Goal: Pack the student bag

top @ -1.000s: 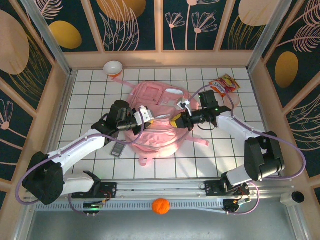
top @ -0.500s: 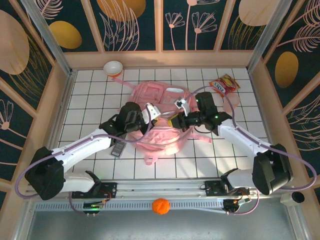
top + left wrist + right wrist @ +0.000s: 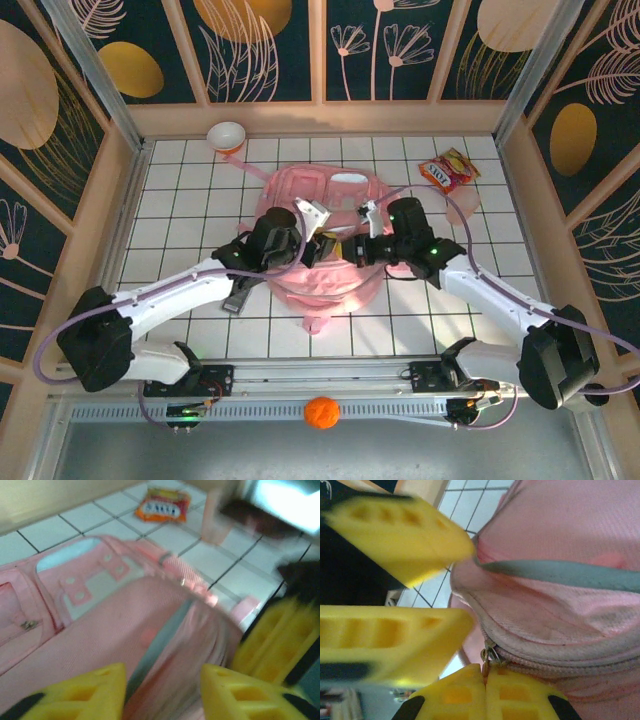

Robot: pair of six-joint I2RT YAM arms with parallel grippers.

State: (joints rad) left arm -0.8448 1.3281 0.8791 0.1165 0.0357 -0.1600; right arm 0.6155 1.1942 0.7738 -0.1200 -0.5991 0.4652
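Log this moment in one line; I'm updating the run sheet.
left gripper: open at bag | right gripper: shut on zipper pull

**Pink bag, yellow fingers, white grid**

The student bag (image 3: 300, 190) is soft pink all over, with a white patch (image 3: 350, 178) up top and a grey-green zip band (image 3: 560, 572) across it. Yellow on the left gripper (image 3: 162, 695), yellow on the right gripper (image 3: 486, 697) too. White table (image 3: 180, 200) tiles, dark grid lines. Orange-red snack packet (image 3: 447, 170), orange ball (image 3: 320, 411), navy walls (image 3: 420, 50) with gold ovals and pale leaf sketches.

Student bag (image 3: 310, 190): matt cloth (woven) w/ metal zip (image 3: 487, 657); jaws plastic
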